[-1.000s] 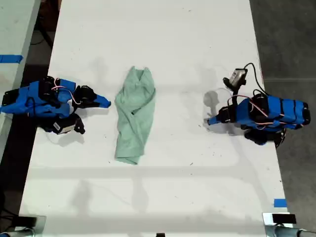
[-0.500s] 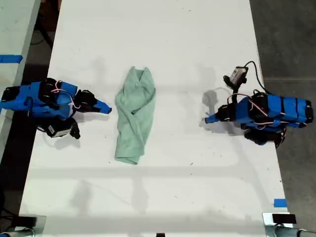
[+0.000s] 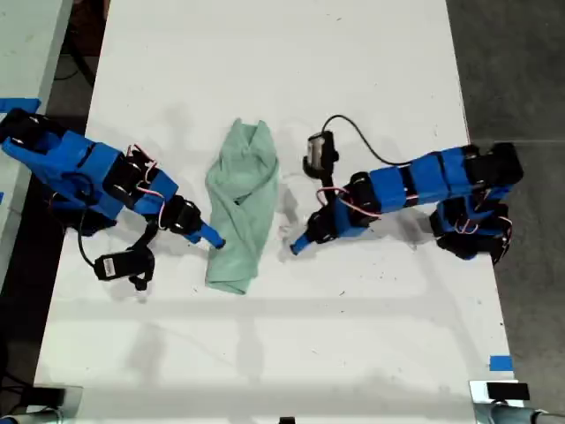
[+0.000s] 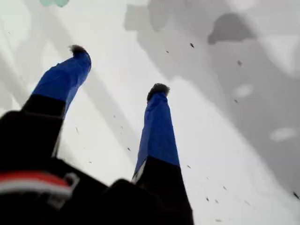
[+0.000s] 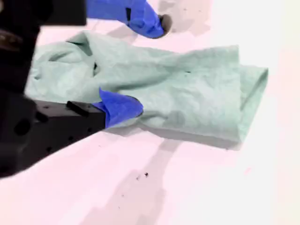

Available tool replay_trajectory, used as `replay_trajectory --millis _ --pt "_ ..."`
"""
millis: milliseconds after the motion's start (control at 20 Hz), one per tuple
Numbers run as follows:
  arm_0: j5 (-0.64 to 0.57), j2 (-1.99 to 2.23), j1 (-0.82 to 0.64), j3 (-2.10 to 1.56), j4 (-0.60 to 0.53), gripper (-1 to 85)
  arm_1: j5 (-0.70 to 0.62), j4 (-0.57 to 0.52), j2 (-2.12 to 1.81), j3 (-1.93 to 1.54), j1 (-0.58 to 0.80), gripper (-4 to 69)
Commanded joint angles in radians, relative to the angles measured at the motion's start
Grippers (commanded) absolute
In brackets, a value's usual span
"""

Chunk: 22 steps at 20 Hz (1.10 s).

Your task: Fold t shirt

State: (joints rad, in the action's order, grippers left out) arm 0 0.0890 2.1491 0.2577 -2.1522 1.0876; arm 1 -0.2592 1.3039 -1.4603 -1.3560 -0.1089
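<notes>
White flat table, seen from above in the exterior view. The small pale mint-green fabric t shirt lies near the table's middle, a little toward the exterior view's left. It is bunched into a long narrow strip running far to near, wrinkled, with a twist across its middle and a rounded folded end at the near side.

My second gripper reaches in from the exterior view's left. Its blue tip hovers above the shirt's edge on that side, toward the near half of the strip. Second wrist view: the t shirt fills the centre, and the jaws of my second gripper stand parted. One blue finger hovers over the fabric; the other shows beyond the strip's far edge. No fabric is pinched between them.

My first gripper reaches in from the exterior view's right, tip low over bare table, near the shirt but apart from it. First wrist view: the jaws of my first gripper are spread wide, two blue fingers with dark tips over the speckled white table. Only a scrap of mint shows at the frame's edge.

A small strip of blue tape sits at the table's near edge on the exterior view's right.
</notes>
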Motion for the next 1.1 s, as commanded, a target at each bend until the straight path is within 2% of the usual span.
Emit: replay_trajectory --millis 0,100,250,350,500,600,650,700,950,1050 --pt "0.097 -0.074 0.143 0.057 -0.063 22.4 -0.054 -0.017 0.316 0.459 -0.032 26.7" --pt "0.146 -0.181 0.181 0.018 -0.106 23.2 -0.08 -0.16 0.376 0.463 -0.034 26.5" --pt "0.147 -0.281 0.163 -0.078 -0.302 23.8 -0.126 -0.348 0.436 0.456 -0.048 27.3" --pt "0.126 -0.334 0.12 -0.064 -0.337 23.9 -0.155 -0.46 0.485 0.476 -0.06 27.5" --pt "0.112 -0.328 0.074 -0.063 -0.351 23.8 -0.156 -0.549 0.557 0.492 -0.061 27.7" --pt "0.11 -0.331 0.061 -0.064 -0.353 23.7 -0.155 -0.592 0.604 0.494 -0.06 27.1" --pt "0.11 -0.339 0.061 -0.064 -0.359 23.6 -0.158 -0.612 0.627 0.495 -0.06 18.7" --pt "0.115 -0.347 0.061 -0.064 -0.364 23.6 -0.153 -0.623 0.647 0.497 -0.058 1.2" --pt "0.118 -0.298 0.072 -0.066 -0.368 22.2 -0.13 -0.571 0.661 0.48 -0.069 2.1" --pt "0.112 -0.215 0.086 -0.083 -0.368 18.2 -0.118 -0.558 0.663 0.474 -0.074 2.1"
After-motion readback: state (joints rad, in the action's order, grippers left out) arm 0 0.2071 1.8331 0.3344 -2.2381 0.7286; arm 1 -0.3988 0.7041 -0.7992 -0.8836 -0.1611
